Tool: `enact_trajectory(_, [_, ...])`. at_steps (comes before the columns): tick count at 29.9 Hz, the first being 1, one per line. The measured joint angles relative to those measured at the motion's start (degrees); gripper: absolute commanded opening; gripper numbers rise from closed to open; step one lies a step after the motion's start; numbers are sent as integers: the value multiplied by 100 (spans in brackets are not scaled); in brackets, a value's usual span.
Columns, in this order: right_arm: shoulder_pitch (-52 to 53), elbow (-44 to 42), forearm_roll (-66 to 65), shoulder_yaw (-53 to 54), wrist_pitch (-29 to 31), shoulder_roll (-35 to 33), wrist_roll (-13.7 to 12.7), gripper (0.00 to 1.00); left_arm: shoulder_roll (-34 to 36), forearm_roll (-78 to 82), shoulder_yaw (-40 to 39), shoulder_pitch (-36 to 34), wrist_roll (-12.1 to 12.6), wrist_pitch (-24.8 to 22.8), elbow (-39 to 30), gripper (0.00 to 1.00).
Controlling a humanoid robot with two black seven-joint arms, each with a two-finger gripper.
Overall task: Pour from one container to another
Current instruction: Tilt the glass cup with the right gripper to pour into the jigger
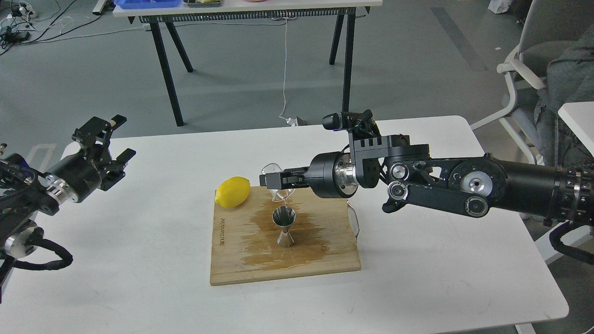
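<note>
Small printed writing runs along the left edge of the wet wooden board [241, 260], too small to read. The right gripper [271, 180] pinches the tilted glass cup [277, 185] just above the upright steel jigger [284, 226] standing on the board; the left gripper [113, 139] hangs spread, well apart.

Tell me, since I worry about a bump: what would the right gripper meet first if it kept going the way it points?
Probably the lemon. The right gripper, shut on the tilted glass cup, points leftward toward it, though it may pass above; depth is unclear.

right end effector [271, 181] clamped, wrist rolled; left end effector [113, 139] spread wide.
</note>
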Motion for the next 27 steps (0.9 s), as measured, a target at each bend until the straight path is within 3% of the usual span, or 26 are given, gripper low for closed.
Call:
enact_trajectory(19, [-9, 0, -648, -10, 0, -144, 582, 29, 0, 0, 9, 0, 0, 0, 0, 99])
enact_trajectory(27, [-27, 0, -798, -10, -1, -235, 1094, 29, 0, 0, 9, 12, 0, 0, 0, 99])
